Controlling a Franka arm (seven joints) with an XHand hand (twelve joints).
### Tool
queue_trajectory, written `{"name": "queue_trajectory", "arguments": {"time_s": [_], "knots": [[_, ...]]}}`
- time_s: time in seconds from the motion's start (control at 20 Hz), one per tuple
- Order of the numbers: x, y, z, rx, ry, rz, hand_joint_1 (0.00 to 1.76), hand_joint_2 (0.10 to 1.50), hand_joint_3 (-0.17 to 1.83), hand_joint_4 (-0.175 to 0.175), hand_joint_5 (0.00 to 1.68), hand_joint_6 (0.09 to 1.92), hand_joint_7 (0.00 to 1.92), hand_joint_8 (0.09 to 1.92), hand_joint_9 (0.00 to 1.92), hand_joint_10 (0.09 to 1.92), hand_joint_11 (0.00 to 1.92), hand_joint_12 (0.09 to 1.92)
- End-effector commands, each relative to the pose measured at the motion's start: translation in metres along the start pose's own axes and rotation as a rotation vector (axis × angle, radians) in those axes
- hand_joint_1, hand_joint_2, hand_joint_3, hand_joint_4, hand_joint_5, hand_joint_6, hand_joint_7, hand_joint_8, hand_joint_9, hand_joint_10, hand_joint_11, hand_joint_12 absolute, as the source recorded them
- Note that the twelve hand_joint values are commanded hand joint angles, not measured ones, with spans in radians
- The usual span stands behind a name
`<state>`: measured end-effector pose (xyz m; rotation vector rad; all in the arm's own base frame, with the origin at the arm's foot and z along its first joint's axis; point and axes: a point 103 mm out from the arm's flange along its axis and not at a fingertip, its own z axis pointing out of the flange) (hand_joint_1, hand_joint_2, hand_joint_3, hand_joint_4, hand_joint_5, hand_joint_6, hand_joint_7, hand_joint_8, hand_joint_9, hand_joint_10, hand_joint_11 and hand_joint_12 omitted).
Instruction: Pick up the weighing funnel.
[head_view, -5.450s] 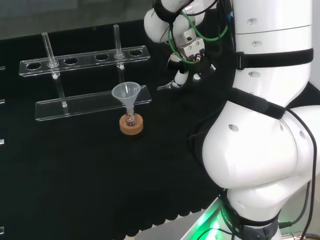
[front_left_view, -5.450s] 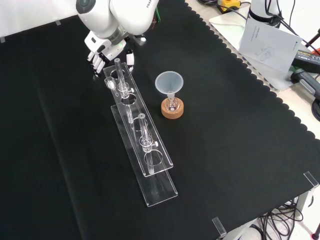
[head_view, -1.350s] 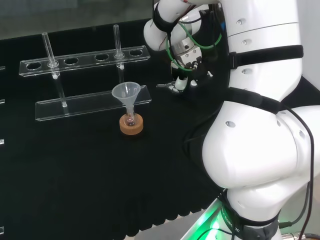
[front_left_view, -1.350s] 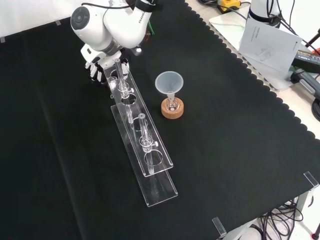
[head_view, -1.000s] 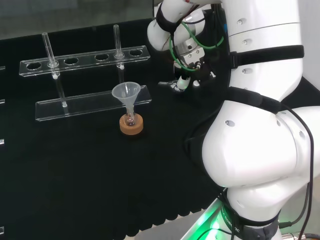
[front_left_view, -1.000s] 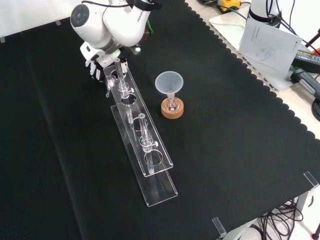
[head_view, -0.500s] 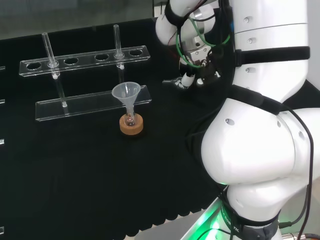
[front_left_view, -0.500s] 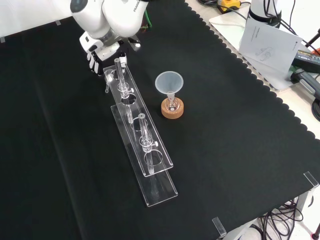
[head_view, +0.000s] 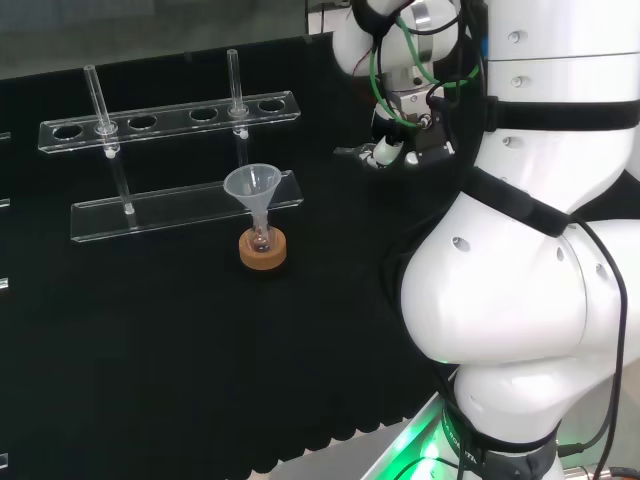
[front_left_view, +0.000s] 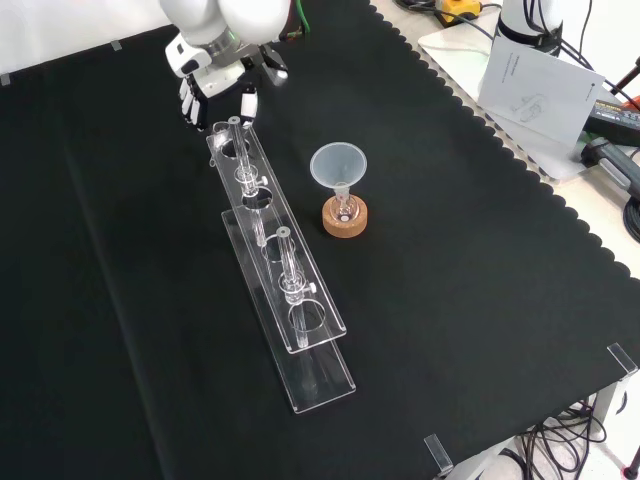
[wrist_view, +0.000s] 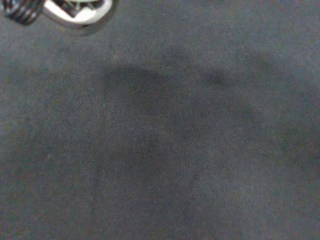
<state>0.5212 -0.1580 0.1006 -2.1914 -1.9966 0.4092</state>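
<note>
- Weighing funnel (head_view: 347, 152): seen from behind the arm, it is a small clear sliver sticking out sideways from the fingertips (head_view: 378, 152) of the hand (head_view: 390, 140). It is up off the black cloth (head_view: 180, 340), and it is too clear and too small for me to make out more of its shape.
- The hand looks pinched on that piece, with its fingers curled in around it.
- From the front, the hand (front_left_view: 212, 78) hangs just past the end of the clear rack (front_left_view: 290, 290), toward the bench edge on the arm's side. Its fingers (front_left_view: 190, 105) point down at the cloth.
- The rack lies lengthwise across the middle of the bench with two thin tubes upright in it. One tube (front_left_view: 237, 150) stands at the end nearest the hand and the other (front_left_view: 286, 262) about three quarters of the way along.
- The big funnel (front_left_view: 338, 165) stands mouth up with its stem in a small flask (head_view: 261, 238) on a cork ring (front_left_view: 345, 217). It is just beside the rack, on the side toward the scalloped bench edge, and well apart from the hand.
- The wrist camera looks at bare cloth with a soft dark shadow on it, and a blurred bit of the hand (wrist_view: 75, 10) shows at the rim.
- The white arm (head_view: 520, 300) bulks large over the bench edge nearest its base.
- A sheet of paper (front_left_view: 535, 80) lies beyond the scalloped edge, off the cloth, near a bench corner.
</note>
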Motion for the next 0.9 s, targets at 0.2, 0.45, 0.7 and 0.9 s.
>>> {"name": "queue_trajectory", "arguments": {"time_s": [0.2, 0.45, 0.7, 0.9], "knots": [[-0.019, -0.034, -0.019, -0.093, 0.089, 0.009, 1.09, 0.74, 0.54, 0.175, 1.21, 0.75, 0.73, 0.62, 1.01, 0.36, 0.78, 1.08], [-0.024, -0.057, -0.036, -0.148, 0.094, 0.052, 1.09, 0.74, 0.54, 0.175, 1.21, 0.75, 0.73, 0.62, 1.02, 0.34, 0.81, 1.06], [-0.021, -0.077, -0.055, -0.183, 0.075, 0.06, 1.09, 0.74, 0.54, 0.175, 1.21, 0.74, 0.73, 0.62, 1.03, 0.34, 0.83, 1.05], [-0.017, -0.094, -0.068, -0.207, 0.08, 0.069, 1.09, 0.74, 0.54, 0.175, 1.21, 0.75, 0.73, 0.62, 1.03, 0.34, 0.83, 1.05]]}}
